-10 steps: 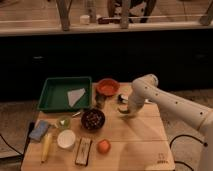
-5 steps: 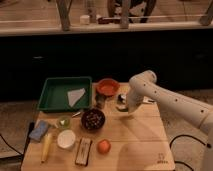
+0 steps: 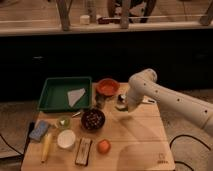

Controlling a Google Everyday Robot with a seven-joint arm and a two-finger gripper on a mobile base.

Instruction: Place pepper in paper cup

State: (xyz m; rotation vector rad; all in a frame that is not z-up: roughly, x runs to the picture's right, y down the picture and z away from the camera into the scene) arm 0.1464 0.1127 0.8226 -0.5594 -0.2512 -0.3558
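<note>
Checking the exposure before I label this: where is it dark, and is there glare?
Camera view: warm, dim light on the table; the area behind it nearly black; no strong glare; the pincer hangs by the table's far edge, right of the orange bowl.

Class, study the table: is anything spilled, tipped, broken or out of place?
Nothing stands out. The orange bowl, dark bowl and cup sit upright, with no spill on the table. The tray holds only a white sheet, lying at an angle. The gripper hangs near the table's far edge, right of the orange bowl.
</note>
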